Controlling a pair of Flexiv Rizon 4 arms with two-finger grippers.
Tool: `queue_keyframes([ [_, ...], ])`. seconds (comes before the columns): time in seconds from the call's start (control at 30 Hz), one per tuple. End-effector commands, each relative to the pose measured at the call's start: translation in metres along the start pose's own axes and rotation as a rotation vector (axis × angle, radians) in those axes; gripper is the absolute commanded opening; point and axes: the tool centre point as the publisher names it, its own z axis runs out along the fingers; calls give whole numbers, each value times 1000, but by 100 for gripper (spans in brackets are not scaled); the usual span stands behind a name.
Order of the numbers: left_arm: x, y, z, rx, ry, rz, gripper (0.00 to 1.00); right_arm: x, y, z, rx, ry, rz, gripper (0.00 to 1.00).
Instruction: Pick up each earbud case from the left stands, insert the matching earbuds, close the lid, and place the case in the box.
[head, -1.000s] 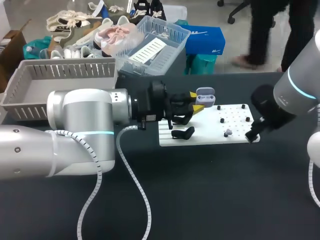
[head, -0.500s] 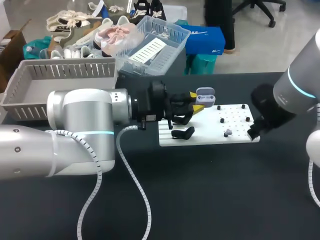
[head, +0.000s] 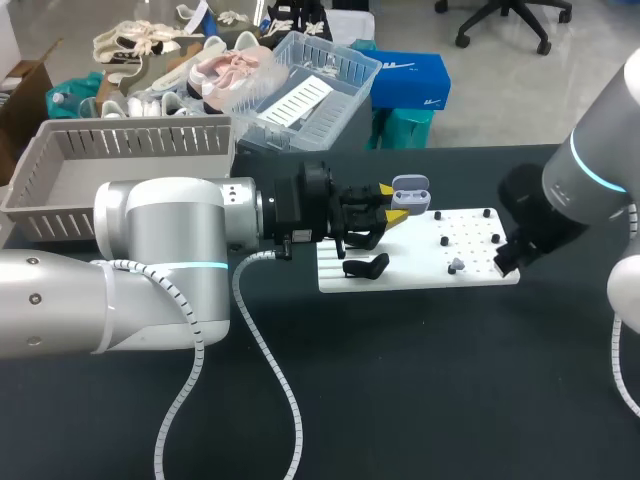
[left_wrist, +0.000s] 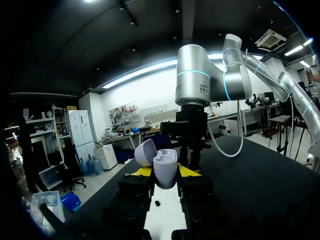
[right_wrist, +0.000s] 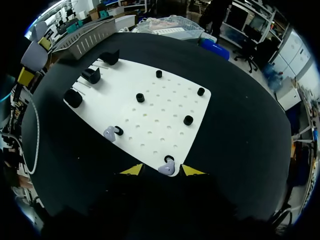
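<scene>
My left claw (head: 393, 204) is clamping the earbud case (left_wrist: 165, 164) between its two yellow tips, holding it upright with the lid hanging open behind. The case is sitting above the left end of the white board (head: 420, 268), just past a black stand (head: 366, 266). My left arm (head: 170, 240) is lying stretched out nearly level across the bench (head: 400, 380) from the left, with the grey box (head: 60, 175) behind it at the far left.

My right claw (right_wrist: 162, 170) is standing apart, its tips flanking an earbud (right_wrist: 167, 168) without touching it. That earbud is resting against a black peg at the board's near right corner. A second earbud (right_wrist: 109, 133) is lying beside another peg farther in. My right arm (head: 585, 190) is reaching down from the right side, wrist angling toward that corner.
</scene>
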Motion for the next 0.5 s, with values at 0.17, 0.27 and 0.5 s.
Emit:
queue_keyframes([
  [0.17,1,-1,0,-5,-3,2,0,-1,2,2,3,4,10,39],
  [0.27,1,-1,0,-5,-3,2,0,1,3,3,4,5,30,38],
  [0.5,1,-1,0,-5,-3,2,0,5,4,4,1,-3,57,40],
])
